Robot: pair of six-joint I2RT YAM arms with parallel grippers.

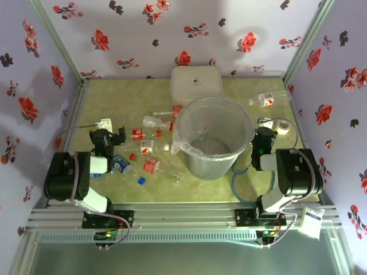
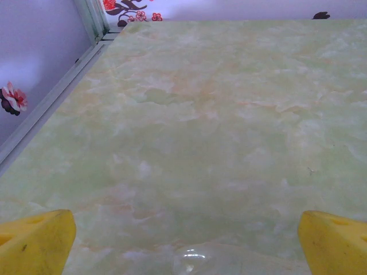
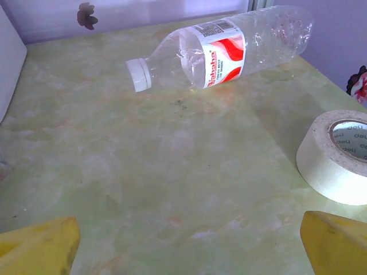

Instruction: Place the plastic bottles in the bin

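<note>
Several plastic bottles lie on the table left of the bin: red-labelled ones and a blue-labelled one. One more red-labelled bottle with a white cap lies on its side at the far right. My left gripper is open over bare table, left of the bottle cluster. My right gripper is open right of the bin, with nothing between its yellow fingers. The capped bottle lies well ahead of it.
A white square lidded box stands behind the bin. A roll of tape lies close to the right gripper's right finger. Flowered walls close in the table on three sides.
</note>
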